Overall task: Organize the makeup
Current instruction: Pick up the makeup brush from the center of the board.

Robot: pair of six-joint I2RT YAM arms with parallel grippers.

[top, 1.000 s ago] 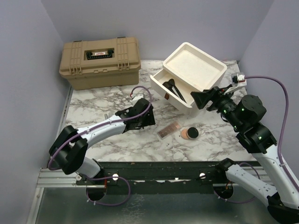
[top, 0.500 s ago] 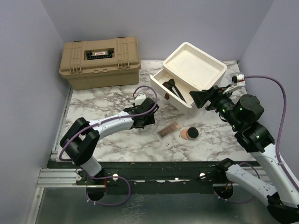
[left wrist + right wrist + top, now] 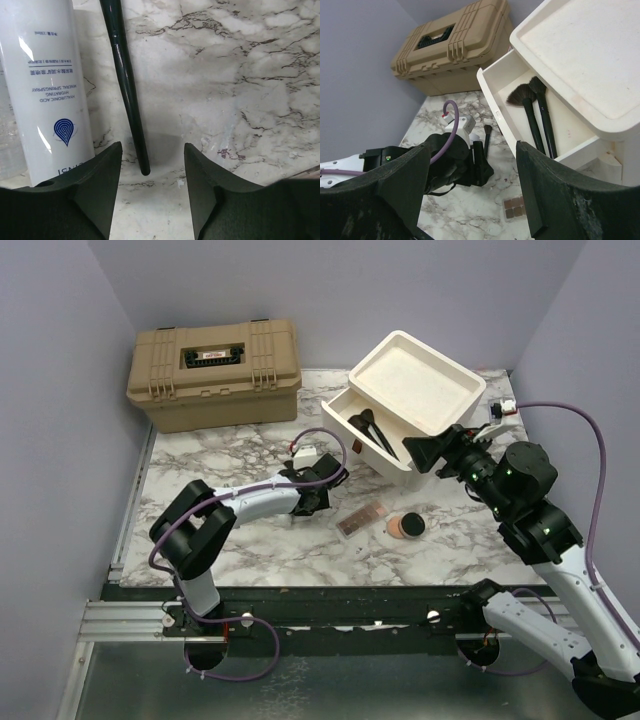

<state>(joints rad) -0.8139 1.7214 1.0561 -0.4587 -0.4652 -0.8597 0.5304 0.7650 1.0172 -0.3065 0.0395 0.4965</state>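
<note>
— On the marble table (image 3: pixel 290 545), near centre: what makeup, how many?
— 1 loose brush (image 3: pixel 125 85), slim glossy black handle tapering to a blunt tip. 1 bottle (image 3: pixel 45 90) just beside it at its 9 o'clock, a smooth white cylinder w/ a blue drop logo, lying along the handle. Both sit under the left gripper (image 3: pixel 152 147).
— Jaws?
— Spread. Handle tip lies btwn the two fingers (image 3: pixel 95 190), gap on each side, no contact.
— Rest of the set?
— 1 palette (image 3: pixel 362 519), flat rectangle w/ pinkish pans, at 3 o'clock of the left gripper. 1 compact (image 3: pixel 406 526) just beside it, again at 3 o'clock: round, black, peach powder disc showing. 2 more brushes (image 3: pixel 532 125) side by side in the open drawer (image 3: pixel 495 105), black handles, soft dark heads. So 3 brushes seen in all.
— Right side?
— Right gripper (image 3: pixel 412 455) in the air by the drawer front, approx 12 o'clock of the compact. Jaws wide, nothing btwn them.
— Boxes?
— 1 drawer unit (image 3: pixel 415 375), cream plastic, shallow tray top, at the table's 1 o'clock. 1 toolbox (image 3: pixel 213 372), tan ribbed plastic, lid down, at 11 o'clock.
</note>
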